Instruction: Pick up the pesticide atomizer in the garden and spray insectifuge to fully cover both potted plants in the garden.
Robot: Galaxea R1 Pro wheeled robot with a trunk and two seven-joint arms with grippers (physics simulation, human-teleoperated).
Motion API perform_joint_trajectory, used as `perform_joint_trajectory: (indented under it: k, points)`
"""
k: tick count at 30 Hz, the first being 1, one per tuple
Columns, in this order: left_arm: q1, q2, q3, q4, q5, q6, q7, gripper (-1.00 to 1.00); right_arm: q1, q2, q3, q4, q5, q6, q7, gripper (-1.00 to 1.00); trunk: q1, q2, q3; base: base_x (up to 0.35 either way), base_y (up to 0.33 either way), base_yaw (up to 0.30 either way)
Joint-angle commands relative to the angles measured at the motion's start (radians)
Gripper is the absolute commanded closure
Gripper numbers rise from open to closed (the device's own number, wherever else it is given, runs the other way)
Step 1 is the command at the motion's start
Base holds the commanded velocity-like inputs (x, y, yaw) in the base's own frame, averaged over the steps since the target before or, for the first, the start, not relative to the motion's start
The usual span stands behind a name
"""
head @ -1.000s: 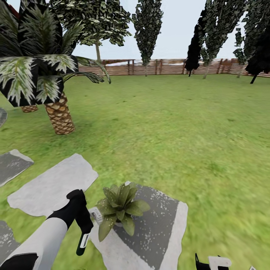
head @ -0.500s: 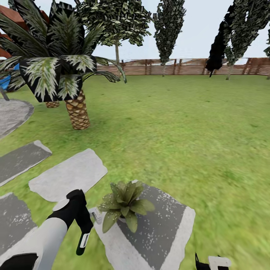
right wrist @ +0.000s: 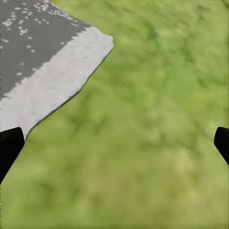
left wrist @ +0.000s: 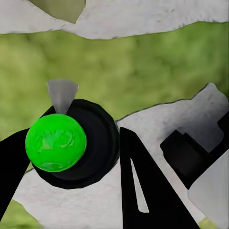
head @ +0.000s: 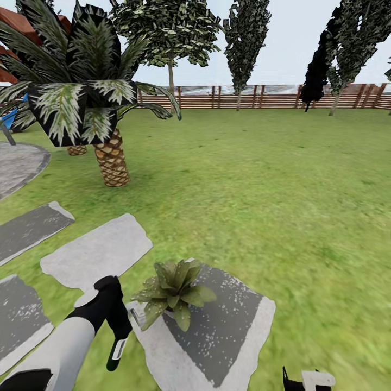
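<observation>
our left gripper (left wrist: 71, 157) clamps the pesticide atomizer (left wrist: 76, 148) by its rigid, black bottle, beside the potted plant (head: 172, 293); right gripper (right wrist: 114, 143) gapes empty over grass.

A scaly-trunked palm (head: 111, 163) stands far left; dark trees (head: 247, 43) rise beyond, and a blue chair (head: 11, 117) shows far left.
</observation>
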Motion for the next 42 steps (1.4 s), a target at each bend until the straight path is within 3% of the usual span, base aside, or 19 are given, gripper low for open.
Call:
perform_joint_trajectory:
  k: [1, 13, 31, 42]
  points:
    - [0.0, 0.0, 0.004, -0.001, -0.006, 0.009, -0.007, 1.0, -0.001, 0.0, -0.004, 0.001, 0.01, -0.003, -0.007, -1.0, 0.0, 0.0, -0.001, 0.0, 0.0, 0.015]
    - [0.001, -0.007, 0.003, -0.001, -0.006, 0.009, -0.001, 1.0, -0.001, 0.002, -0.004, 0.002, 0.011, -0.003, -0.007, -1.0, 0.0, 0.0, -0.001, 0.0, -0.014, 0.227]
    - [0.001, -0.009, 0.005, -0.001, -0.006, 0.01, -0.001, 1.0, -0.001, 0.002, -0.004, 0.002, 0.011, -0.003, -0.007, -1.0, 0.0, 0.0, -0.001, -0.037, -0.255, 0.186]
    - [-0.001, -0.011, 0.008, -0.002, -0.005, 0.011, -0.002, 1.0, -0.001, -0.001, -0.004, 0.002, 0.012, -0.003, -0.004, -1.0, 0.0, 0.0, -0.001, 0.048, -0.271, 0.012]
